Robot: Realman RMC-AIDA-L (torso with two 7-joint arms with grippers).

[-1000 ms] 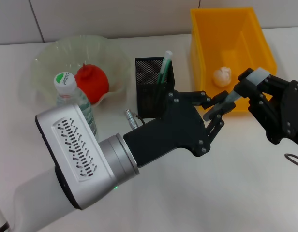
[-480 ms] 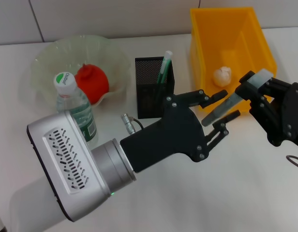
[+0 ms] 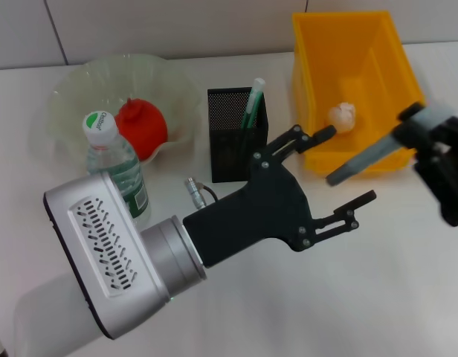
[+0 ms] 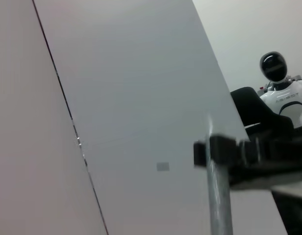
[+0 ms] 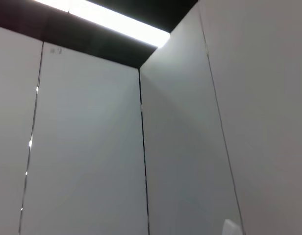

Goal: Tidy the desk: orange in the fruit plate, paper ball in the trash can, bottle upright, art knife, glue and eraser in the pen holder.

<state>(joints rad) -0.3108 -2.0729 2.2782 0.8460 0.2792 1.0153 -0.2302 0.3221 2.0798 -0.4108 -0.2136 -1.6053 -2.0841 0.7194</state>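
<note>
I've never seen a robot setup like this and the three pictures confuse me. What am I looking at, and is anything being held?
It is a two-armed robot tidying a white desk. The wide picture comes from a camera on its head, looking down. The other two come from cameras on its wrists; right now they mostly show walls and ceiling.

The big silver and black arm ends in the left gripper, open and empty. At the right edge, the right gripper holds the grey glue stick.

On the desk: the orange in the green fruit plate, the bottle standing upright, the green art knife in the black pen holder, and the paper ball in the yellow trash can.
</note>
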